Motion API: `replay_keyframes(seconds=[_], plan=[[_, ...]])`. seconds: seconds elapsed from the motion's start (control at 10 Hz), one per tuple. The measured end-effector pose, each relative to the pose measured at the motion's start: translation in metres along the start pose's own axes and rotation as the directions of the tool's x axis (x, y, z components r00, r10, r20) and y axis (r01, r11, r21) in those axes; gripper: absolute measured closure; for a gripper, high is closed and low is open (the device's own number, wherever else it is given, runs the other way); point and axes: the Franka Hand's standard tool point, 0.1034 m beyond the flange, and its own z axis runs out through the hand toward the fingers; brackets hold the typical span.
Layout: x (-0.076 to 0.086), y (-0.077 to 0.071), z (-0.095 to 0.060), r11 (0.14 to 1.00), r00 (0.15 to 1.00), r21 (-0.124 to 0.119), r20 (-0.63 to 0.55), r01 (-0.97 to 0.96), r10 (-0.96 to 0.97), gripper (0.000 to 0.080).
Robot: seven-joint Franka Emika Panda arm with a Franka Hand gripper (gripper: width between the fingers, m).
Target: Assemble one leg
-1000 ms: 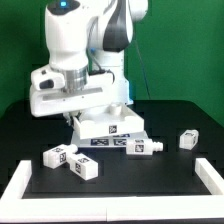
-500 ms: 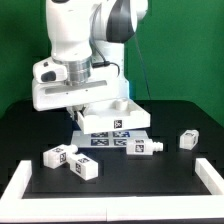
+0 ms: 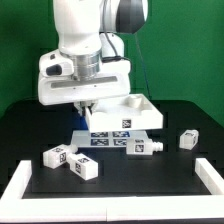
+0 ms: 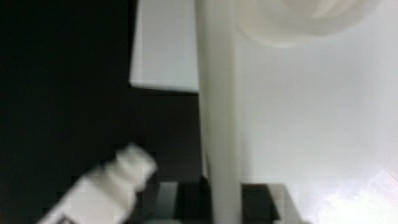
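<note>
My gripper [image 3: 90, 106] is shut on the rim of the white tabletop [image 3: 128, 113] and holds it above the table, tilted. In the wrist view the two dark fingers [image 4: 183, 203] clamp the tabletop's thin wall [image 4: 222, 110] between them. Several white legs with marker tags lie on the black table: one [image 3: 148, 147] just below the tabletop, one [image 3: 188, 139] at the exterior view's right, and two [image 3: 57, 155] [image 3: 85, 168] at its left. One leg [image 4: 103, 188] also shows in the wrist view.
The marker board [image 3: 108, 140] lies on the table under the held tabletop. A low white border [image 3: 20, 181] edges the black table at the exterior view's left, with another piece [image 3: 209, 176] at its right.
The arm has moved toward the exterior view's right and carried the tabletop up, off the marker board. The legs have not moved.
</note>
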Motion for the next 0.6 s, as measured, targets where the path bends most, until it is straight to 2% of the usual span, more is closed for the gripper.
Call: replay_keyframes(seconds=[0.1,0.2,0.4,0.6], plan=[[0.022,-0.01,-0.013,0.998,0.998,0.0,0.023,-0.06,0.06,0.0745],[0.043,-0.012,-0.017,0.999,0.999,-0.011,0.013,-0.05,0.05,0.0745],[0.037,-0.011,-0.012,0.999,0.999,-0.009,0.02,-0.044,0.044,0.0745],[0.037,-0.011,-0.01,0.999,0.999,-0.009,0.024,-0.044,0.044,0.0745]])
